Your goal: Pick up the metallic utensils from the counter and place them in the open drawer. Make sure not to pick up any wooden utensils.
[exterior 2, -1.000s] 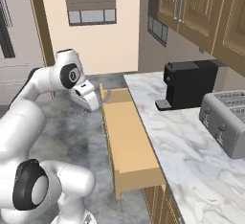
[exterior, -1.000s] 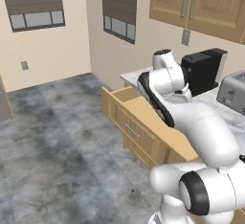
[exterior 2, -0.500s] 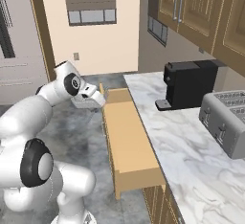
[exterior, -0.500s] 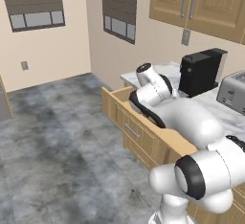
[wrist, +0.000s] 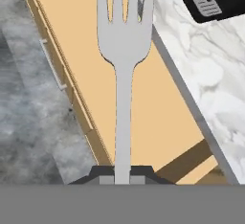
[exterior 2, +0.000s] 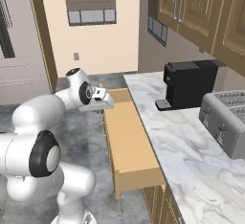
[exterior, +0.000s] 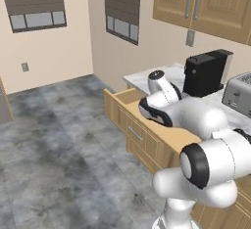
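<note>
A marbled counter (exterior 2: pixel 191 156) carries a black coffee machine (exterior 2: pixel 189 84) and a silver toaster (exterior 2: pixel 226 120), and below its edge the long tan open drawer (exterior 2: pixel 125 141) stands pulled out over the grey floor, its interior bare. The white arm reaches over the drawer's far end, where the gripper (wrist: pixel 122 173) is clamped on the handle of the all-silver fork (wrist: pixel 122 50), whose tines point out above the drawer's inside.
</note>
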### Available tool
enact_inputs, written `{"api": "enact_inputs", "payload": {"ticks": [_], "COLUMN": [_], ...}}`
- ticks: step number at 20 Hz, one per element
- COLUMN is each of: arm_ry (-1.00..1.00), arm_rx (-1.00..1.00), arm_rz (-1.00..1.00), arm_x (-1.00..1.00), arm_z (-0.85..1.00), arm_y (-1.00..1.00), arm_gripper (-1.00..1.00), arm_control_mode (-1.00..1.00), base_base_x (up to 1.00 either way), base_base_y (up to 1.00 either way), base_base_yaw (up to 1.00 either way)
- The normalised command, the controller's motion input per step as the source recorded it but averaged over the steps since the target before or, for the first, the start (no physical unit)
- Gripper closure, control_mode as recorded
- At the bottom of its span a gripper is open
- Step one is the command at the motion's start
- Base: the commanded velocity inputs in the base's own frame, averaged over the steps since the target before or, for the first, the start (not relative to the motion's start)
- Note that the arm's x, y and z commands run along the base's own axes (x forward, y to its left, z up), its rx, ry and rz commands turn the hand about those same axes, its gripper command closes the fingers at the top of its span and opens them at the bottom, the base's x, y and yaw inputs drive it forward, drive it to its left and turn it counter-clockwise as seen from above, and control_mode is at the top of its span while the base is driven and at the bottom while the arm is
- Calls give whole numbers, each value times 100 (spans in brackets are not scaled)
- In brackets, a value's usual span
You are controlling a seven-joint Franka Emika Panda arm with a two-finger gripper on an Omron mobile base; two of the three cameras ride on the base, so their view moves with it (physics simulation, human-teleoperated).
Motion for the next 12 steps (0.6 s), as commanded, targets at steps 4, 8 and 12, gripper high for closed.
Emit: {"api": "enact_inputs", "payload": {"ticks": [4,8,12], "arm_ry": [1,0,0], "arm_rx": [-1,0,0], "arm_rz": [20,20,19], "arm_x": [54,45,14], "arm_z": [-44,-51,-50], "arm_y": [0,0,3], "arm_gripper": [100,100,100], "arm_control_mode": [-100,-100,-100], "base_base_x": [0,0,0], "base_base_y": [0,0,0], "base_base_yaw": [0,0,0]}}
